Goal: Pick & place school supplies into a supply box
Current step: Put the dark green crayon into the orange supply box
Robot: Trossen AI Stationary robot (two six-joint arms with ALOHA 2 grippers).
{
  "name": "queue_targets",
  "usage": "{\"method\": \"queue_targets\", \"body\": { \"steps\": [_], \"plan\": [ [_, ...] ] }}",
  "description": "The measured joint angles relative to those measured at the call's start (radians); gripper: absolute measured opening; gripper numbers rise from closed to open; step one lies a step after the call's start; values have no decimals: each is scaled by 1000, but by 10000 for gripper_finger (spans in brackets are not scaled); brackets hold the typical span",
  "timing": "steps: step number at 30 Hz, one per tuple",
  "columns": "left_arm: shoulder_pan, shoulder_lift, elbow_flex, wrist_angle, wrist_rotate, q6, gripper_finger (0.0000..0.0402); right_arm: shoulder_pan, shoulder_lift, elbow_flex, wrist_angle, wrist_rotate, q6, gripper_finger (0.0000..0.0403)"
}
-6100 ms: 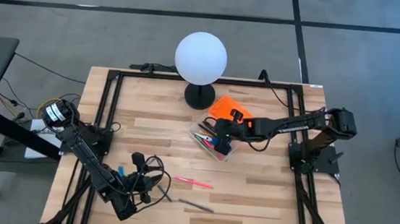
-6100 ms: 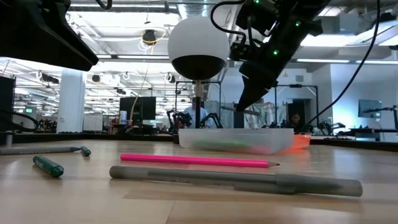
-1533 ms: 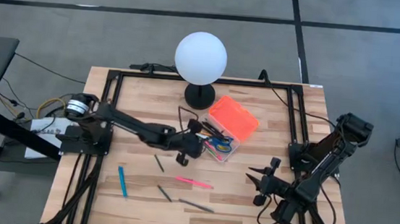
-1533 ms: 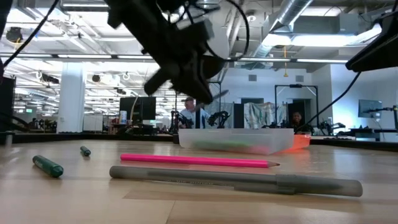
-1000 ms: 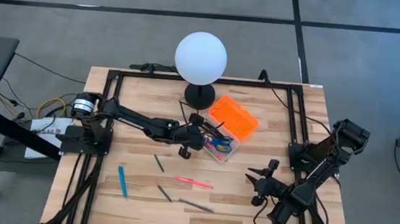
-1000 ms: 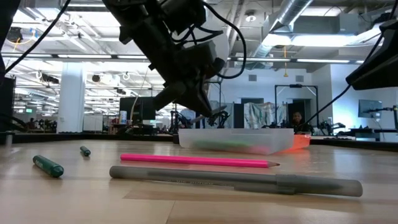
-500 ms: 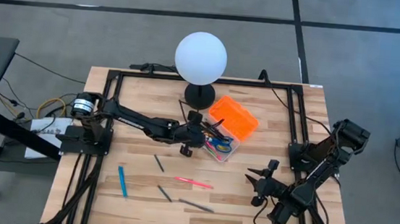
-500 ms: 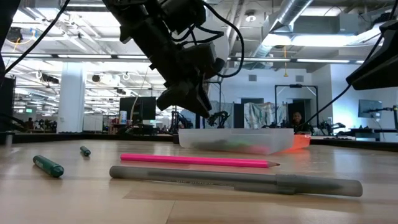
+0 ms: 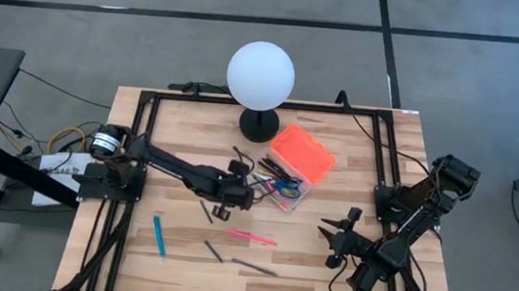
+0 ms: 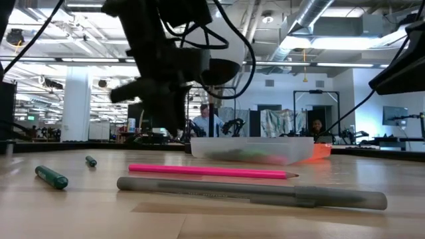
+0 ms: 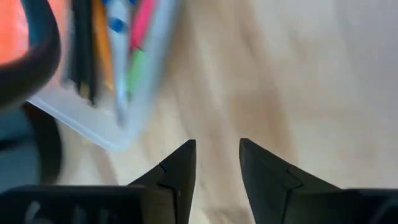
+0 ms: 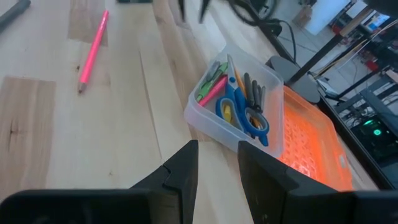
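Right now your left pincer (image 9: pixel 239 198) hangs over the bench (image 9: pixel 327 236) just left of the supply box (image 9: pixel 279 187), its fingers a narrow gap apart and holding nothing, as the left wrist view shows. The box sits mid-bench, near the lamp (image 9: pixel 261 78), its orange lid (image 9: pixel 302 152) swung open to the far right; scissors (image 12: pixel 244 117) and several pens already lie inside. Loose supplies are nearer you: two short dark green pens, a pink pencil (image 9: pixel 251 237), a blue marker (image 9: pixel 157 236) and a grey pen (image 9: pixel 255 268).

Your right pincer (image 9: pixel 337 235) waits at the near right, also narrowly parted and empty.

Watch the dark pen closest to the left pincer: it is thin and lies flat, so a narrow opening could clip one end and flick it away. A low, hurried approach may also nudge the light box or scatter the pencil beside it.
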Motion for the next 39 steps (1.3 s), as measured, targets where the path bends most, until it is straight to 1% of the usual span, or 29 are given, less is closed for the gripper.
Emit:
{"method": "queue_targets", "body": {
  "steps": [6,12,17,20,26,31,39],
  "plan": [
    [-59,0,34,-183,36,-135,103,-12,0,0,0,8,0,108],
    [-126,0,32,-302,74,-259,87,-37,0,0,3,8,0,108],
    [-180,0,11,-305,115,-317,76,-50,0,0,3,8,0,108],
    [-204,0,-4,-303,119,-340,73,-52,0,0,3,8,0,108],
    [-217,0,-67,-292,145,-376,73,-52,0,0,12,8,0,108],
    [-216,0,-117,-257,146,-401,73,-52,0,0,12,8,0,108],
    [-216,-1,-124,-233,114,-380,73,-52,0,0,15,8,-1,108]
  ]
}}
